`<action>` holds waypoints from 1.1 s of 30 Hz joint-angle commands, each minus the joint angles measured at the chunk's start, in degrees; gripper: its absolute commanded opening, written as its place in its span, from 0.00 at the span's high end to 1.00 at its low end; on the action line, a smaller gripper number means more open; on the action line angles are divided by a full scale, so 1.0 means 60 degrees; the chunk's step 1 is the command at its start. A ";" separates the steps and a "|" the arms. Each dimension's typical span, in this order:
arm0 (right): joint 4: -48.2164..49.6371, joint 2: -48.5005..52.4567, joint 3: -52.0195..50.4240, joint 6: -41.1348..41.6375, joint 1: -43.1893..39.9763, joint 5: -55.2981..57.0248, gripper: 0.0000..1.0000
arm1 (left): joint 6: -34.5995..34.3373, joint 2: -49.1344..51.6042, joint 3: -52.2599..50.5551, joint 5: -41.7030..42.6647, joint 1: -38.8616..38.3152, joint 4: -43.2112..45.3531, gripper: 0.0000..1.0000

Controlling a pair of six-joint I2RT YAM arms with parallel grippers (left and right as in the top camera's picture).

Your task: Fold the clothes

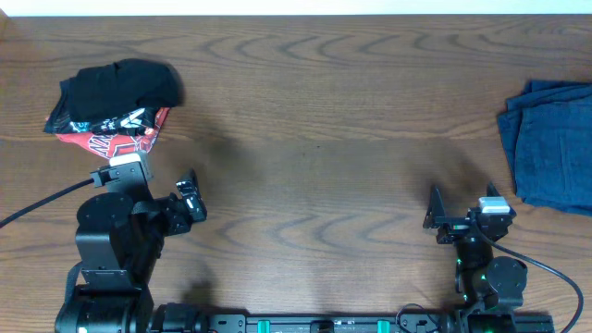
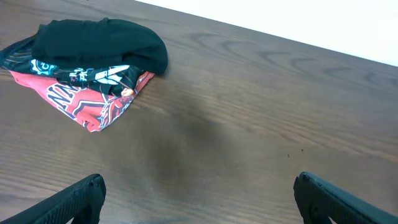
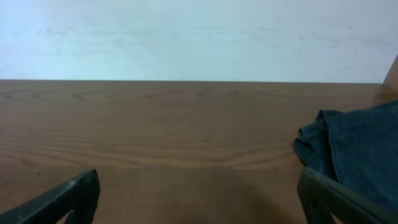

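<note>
A folded pile of clothes, a black garment (image 1: 120,85) on top of a red printed one (image 1: 116,139), lies at the far left of the table; the left wrist view shows it too (image 2: 93,50). A folded blue garment (image 1: 550,139) lies at the right edge and shows in the right wrist view (image 3: 354,149). My left gripper (image 1: 190,196) is open and empty, below and right of the pile. My right gripper (image 1: 458,215) is open and empty, left of and below the blue garment.
The brown wooden table (image 1: 314,148) spans the view. A pale wall (image 3: 199,37) stands beyond the far edge. A black cable (image 1: 37,205) runs off the left arm's wrist.
</note>
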 commanded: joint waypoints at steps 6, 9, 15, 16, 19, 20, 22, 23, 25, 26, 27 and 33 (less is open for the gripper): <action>-0.0022 -0.0066 -0.0033 -0.0193 0.0080 0.0157 0.01 | 0.0051 0.0011 -0.0047 -0.0109 -0.0004 0.0044 0.02; -0.0022 -0.0066 -0.0033 -0.0197 0.0080 0.0157 0.01 | 0.0051 0.0011 -0.0047 -0.0109 -0.0004 0.0044 0.02; -0.0022 -0.0066 -0.0033 -0.0193 0.0080 0.0157 0.01 | 0.0051 0.0011 -0.0047 -0.0109 -0.0004 0.0044 0.02; -0.0022 -0.0066 -0.0033 -0.0193 0.0080 0.0157 0.01 | 0.0051 0.0011 -0.0047 -0.0109 -0.0004 0.0044 0.02; -0.0022 -0.0066 -0.0033 -0.0193 0.0080 0.0157 0.01 | 0.0051 0.0011 -0.0047 -0.0109 -0.0007 0.0044 0.02; -0.0022 -0.0066 -0.0033 -0.0193 0.0080 0.0157 0.01 | 0.0051 -0.0033 -0.0047 -0.0113 -0.0069 0.0018 0.02; -0.0022 -0.0066 -0.0033 -0.0193 0.0080 0.0157 0.01 | 0.0051 -0.0219 -0.0047 -0.0109 -0.0229 0.0007 0.02; -0.0022 -0.0066 -0.0033 -0.0193 0.0080 0.0157 0.01 | 0.0051 -0.0262 -0.0047 -0.0109 -0.0248 0.0000 0.02; -0.0022 -0.0066 -0.0033 -0.0197 0.0080 0.0157 0.01 | 0.0051 -0.0302 -0.0047 -0.0109 -0.0248 -0.0033 0.02; -0.0022 -0.0066 -0.0033 -0.0193 0.0080 0.0157 0.01 | 0.0051 -0.0324 -0.0047 -0.0109 -0.0248 -0.0080 0.02; -0.0022 -0.0066 -0.0033 -0.0193 0.0080 0.0153 0.01 | 0.0055 -0.0335 -0.0047 -0.0113 -0.0248 -0.0146 0.02; -0.0022 -0.0066 -0.0033 -0.0193 0.0080 0.0157 0.01 | 0.0200 -0.0805 -0.0317 -0.0120 -0.0102 -0.0597 0.02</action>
